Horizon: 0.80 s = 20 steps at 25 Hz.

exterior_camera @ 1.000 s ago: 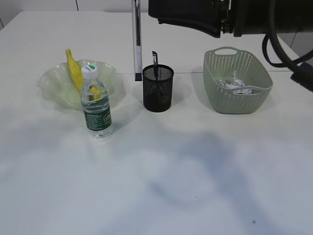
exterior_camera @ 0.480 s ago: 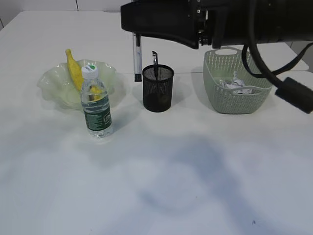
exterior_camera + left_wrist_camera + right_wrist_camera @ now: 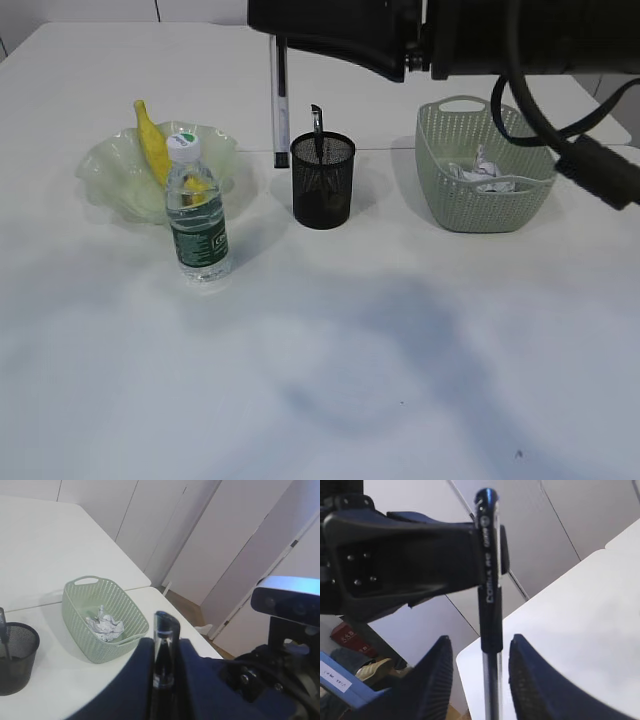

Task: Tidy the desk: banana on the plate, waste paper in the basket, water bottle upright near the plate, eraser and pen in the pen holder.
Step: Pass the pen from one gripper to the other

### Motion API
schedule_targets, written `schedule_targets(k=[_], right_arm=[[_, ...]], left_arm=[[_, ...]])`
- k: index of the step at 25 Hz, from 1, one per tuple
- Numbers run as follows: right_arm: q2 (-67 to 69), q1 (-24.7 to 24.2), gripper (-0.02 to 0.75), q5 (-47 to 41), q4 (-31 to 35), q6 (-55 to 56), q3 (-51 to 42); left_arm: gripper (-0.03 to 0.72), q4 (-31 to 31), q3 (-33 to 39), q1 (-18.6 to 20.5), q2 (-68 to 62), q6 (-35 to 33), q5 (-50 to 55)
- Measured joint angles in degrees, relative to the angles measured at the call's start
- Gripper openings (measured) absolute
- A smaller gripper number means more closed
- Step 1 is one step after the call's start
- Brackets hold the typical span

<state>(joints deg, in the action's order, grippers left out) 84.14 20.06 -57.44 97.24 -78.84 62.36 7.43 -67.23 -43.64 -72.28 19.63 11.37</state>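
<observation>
A black-and-silver pen point(image 3: 280, 110) hangs upright over the desk point(image 3: 330, 360), just left of the black mesh pen holder point(image 3: 322, 185). My left gripper point(image 3: 165, 647) is shut on its upper barrel. My right gripper point(image 3: 480, 640) is open, and its fingers point(image 3: 437, 665) flank the pen point(image 3: 489, 580) without touching; in the exterior view the right gripper point(image 3: 278, 25) covers the pen's top. The banana point(image 3: 152, 140) lies on the plate point(image 3: 105, 170). The water bottle point(image 3: 198, 215) stands upright in front of it. Waste paper point(image 3: 482, 172) sits in the basket point(image 3: 485, 200). The eraser is hidden.
Another dark pen point(image 3: 317, 122) stands in the pen holder. The right arm and its cable point(image 3: 560, 130) stretch across the top right, above the basket. The front half of the white desk is bare.
The right gripper has swung left from beside the pen until its open fingers bracket it. The pen has stayed hanging in the same place.
</observation>
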Motion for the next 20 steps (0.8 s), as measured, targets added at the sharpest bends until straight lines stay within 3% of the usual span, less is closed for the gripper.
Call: schedule_targets(k=[14,20], right_arm=[[0.1,0.0,0.284,0.5,1.0,-0.1,0.0],[0.9,0.0,0.249,0.5,1.1,-0.1,0.0]], left_arm=[[0.06,0.0,0.0,0.0,0.0,0.0,0.0],[0.06,0.0,0.0,0.0,0.0,0.0,0.0]])
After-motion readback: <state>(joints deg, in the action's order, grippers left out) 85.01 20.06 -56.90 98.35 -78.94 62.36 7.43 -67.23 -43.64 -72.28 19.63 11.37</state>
